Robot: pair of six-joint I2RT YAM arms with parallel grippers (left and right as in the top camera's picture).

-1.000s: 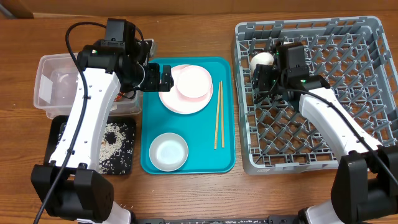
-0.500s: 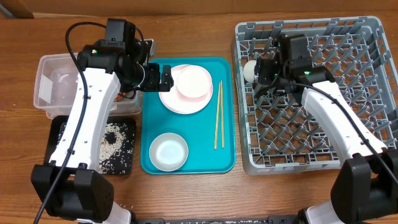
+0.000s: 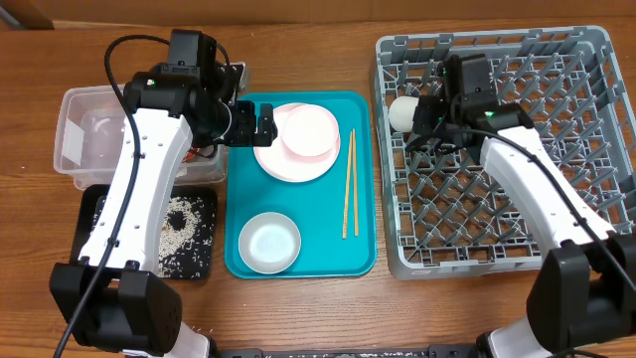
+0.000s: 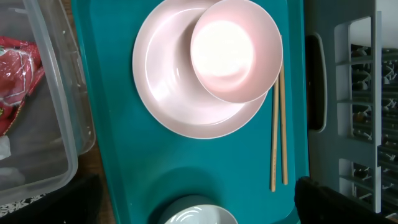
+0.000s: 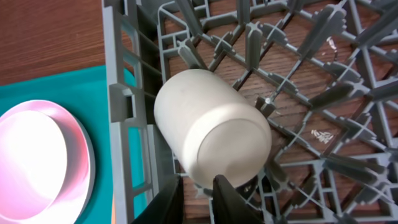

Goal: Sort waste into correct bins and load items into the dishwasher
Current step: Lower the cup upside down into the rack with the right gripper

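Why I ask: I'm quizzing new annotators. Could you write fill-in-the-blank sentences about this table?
The pink bowl sits on the pink ____.
The two wooden chopsticks lie on the teal ____.
The cream cup lies on its side in the grey ____.
Missing words: plate; tray; dish rack.

one pale pink plate (image 3: 283, 159), one pink bowl (image 3: 308, 132), one small white bowl (image 3: 269, 242), one cream cup (image 3: 405, 111) and two wooden chopsticks (image 3: 348, 184). one teal tray (image 3: 338, 261), one clear tub (image 3: 75, 149), one black tray (image 3: 92, 204), one grey dish rack (image 3: 586, 149). one red wrapper (image 4: 18, 68); whitish grains (image 3: 179, 224) too many to count.
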